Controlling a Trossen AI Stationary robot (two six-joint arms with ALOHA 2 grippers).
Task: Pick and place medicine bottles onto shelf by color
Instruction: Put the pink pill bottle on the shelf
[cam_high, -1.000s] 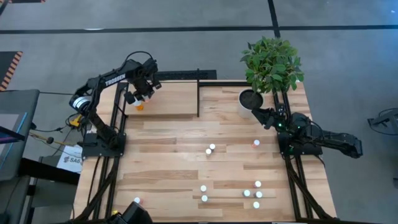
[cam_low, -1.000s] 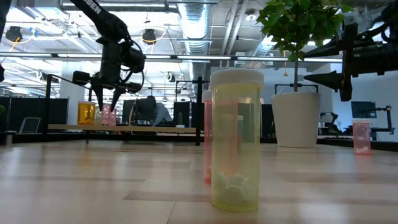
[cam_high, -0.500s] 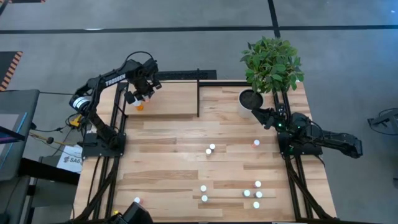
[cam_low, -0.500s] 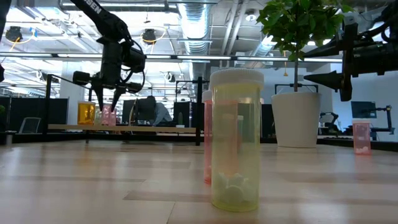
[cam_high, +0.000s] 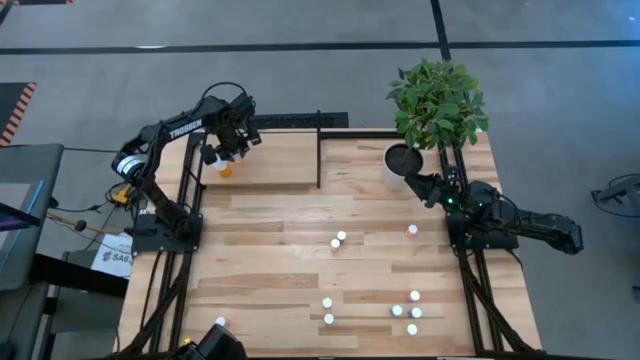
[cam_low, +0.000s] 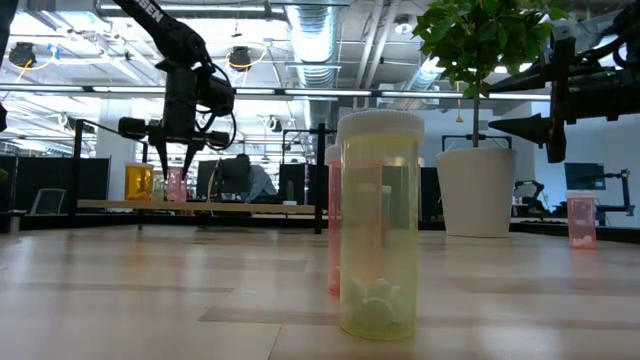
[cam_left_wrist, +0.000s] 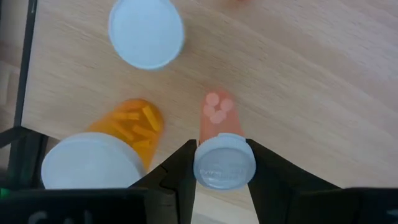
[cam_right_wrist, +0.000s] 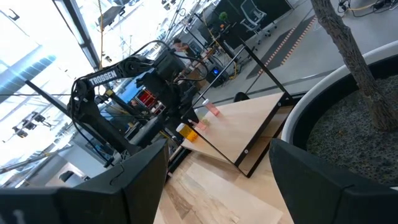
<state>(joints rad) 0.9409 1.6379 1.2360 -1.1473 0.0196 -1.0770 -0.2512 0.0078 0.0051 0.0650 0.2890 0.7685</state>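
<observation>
From above I count ten white-capped medicine bottles (cam_high: 341, 238) loose on the table (cam_high: 270, 260) — two mid-table, one pink near the right arm, six in the near area, one at the near edge. My left gripper (cam_left_wrist: 222, 167) is over the shelf (cam_high: 290, 165), its fingers closed on a pink bottle (cam_left_wrist: 222, 158). The left wrist view shows its neighbours there — an orange bottle (cam_left_wrist: 109, 149) and a third white cap (cam_left_wrist: 146, 32). My right gripper (cam_high: 420, 187) waits beside the plant pot (cam_high: 398, 160), jaws wide, holding nothing.
</observation>
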